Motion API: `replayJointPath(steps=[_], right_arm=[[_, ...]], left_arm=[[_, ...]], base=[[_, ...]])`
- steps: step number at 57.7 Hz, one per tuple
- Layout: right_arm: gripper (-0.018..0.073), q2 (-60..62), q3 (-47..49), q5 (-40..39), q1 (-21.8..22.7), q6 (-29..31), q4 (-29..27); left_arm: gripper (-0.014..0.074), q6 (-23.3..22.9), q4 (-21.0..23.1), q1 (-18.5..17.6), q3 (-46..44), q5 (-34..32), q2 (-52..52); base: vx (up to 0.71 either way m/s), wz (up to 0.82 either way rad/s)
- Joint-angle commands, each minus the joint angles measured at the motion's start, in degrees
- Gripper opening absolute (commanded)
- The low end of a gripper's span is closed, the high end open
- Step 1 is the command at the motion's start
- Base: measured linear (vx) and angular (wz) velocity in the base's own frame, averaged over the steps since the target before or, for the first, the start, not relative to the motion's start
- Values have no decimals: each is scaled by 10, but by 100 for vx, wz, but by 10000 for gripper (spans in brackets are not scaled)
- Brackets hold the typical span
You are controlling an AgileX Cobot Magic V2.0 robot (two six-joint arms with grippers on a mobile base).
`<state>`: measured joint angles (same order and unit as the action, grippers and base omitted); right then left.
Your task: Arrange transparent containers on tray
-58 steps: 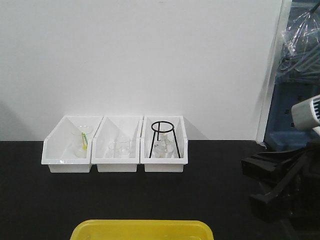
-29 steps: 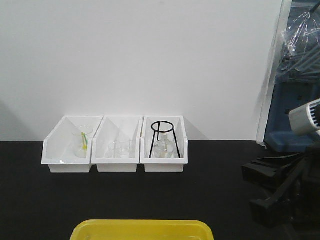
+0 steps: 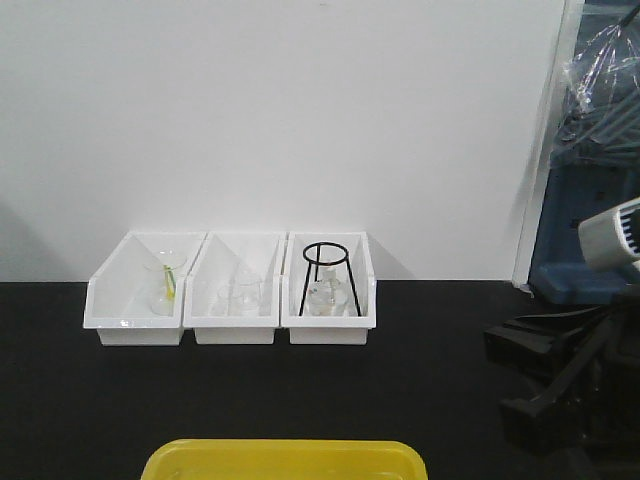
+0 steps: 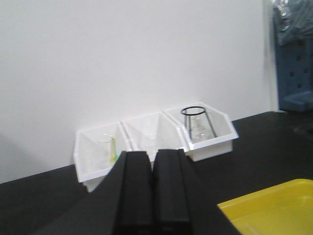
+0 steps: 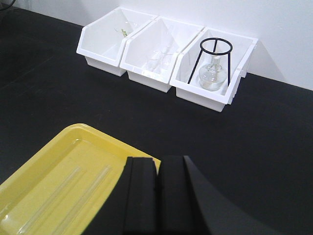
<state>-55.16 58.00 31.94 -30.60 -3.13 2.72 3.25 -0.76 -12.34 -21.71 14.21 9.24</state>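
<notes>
right gripper (image 5: 157, 169) fingers pressed together, empty, is held still high above the table | left gripper (image 4: 152, 161) also closed, empty | two test tubes (image 5: 73, 191) lie side by side in tray | placement looks finished

My right gripper (image 5: 157, 196) hides the tray's (image 5: 54, 161) near right corner, and the frame's bottom edge cuts the rest of its near side. Two faint tubes (image 5: 73, 188) lie in it; I cannot make out their ends. In the front view only the tray's far rim shows. The middle bin's (image 3: 236, 290) glassware is too small to tell.
</notes>
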Motion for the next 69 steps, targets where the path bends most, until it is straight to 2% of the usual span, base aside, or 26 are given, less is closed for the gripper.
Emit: replayJointPath(steps=[1, 8, 13, 20, 26, 69], right_arm=[[-13, 7, 17, -43, 3, 3, 3], [-13, 7, 17, -43, 3, 3, 3], [-13, 7, 17, -40, 3, 3, 3], [-13, 7, 17, -39, 3, 3, 3], [-13, 7, 17, -39, 3, 3, 3], [-13, 7, 17, -34, 3, 6, 14]], left_arm=[[-8, -16, -17, 40, 46, -55, -46], [-8, -17, -11, 95, 130, -54, -118], [-8, -18, 8, 120, 180, -79, -106], [-8, -23, 46, 139, 257, -173, -107], [-8, -24, 73, 140, 249, -152, -107], [-8, -24, 73, 140, 249, -155, -107]], base=[[0, 0], [0, 0], [0, 0], [0, 0], [0, 0], [0, 0]])
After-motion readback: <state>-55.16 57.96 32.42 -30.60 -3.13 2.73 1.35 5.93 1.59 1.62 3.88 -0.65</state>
